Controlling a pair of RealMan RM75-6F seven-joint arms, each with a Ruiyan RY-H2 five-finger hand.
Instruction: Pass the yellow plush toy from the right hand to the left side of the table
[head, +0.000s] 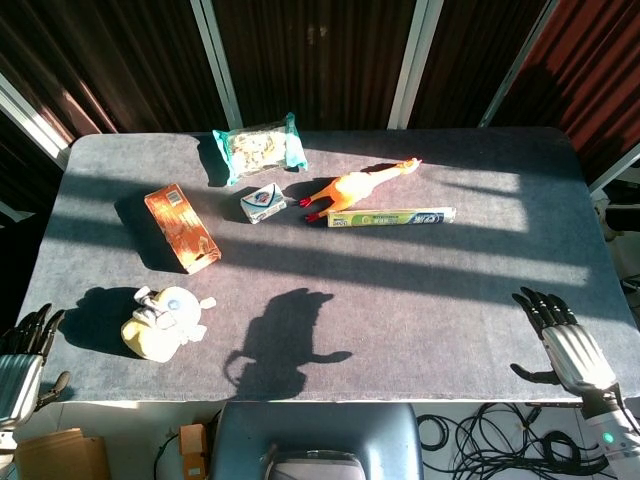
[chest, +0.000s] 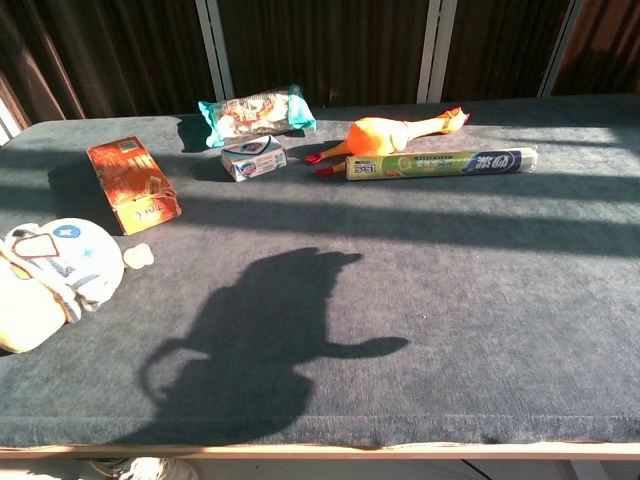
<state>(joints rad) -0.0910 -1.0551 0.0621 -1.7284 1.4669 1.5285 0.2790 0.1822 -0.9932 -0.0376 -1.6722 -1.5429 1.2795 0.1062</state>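
Observation:
The yellow plush toy (head: 162, 321) lies by itself on the near left part of the grey table (head: 400, 290); the chest view shows the plush toy (chest: 45, 282) at the left edge of the frame. My left hand (head: 20, 356) hangs off the table's near left corner, fingers apart, holding nothing, well left of the toy. My right hand (head: 565, 337) rests at the near right corner, fingers spread and empty. Neither hand shows in the chest view.
An orange box (head: 181, 227) lies behind the toy. Further back are a snack bag (head: 261, 146), a small blue-white pack (head: 262, 202), a rubber chicken (head: 358, 185) and a long tube (head: 391, 216). A chair back (head: 315, 440) sits below the front edge.

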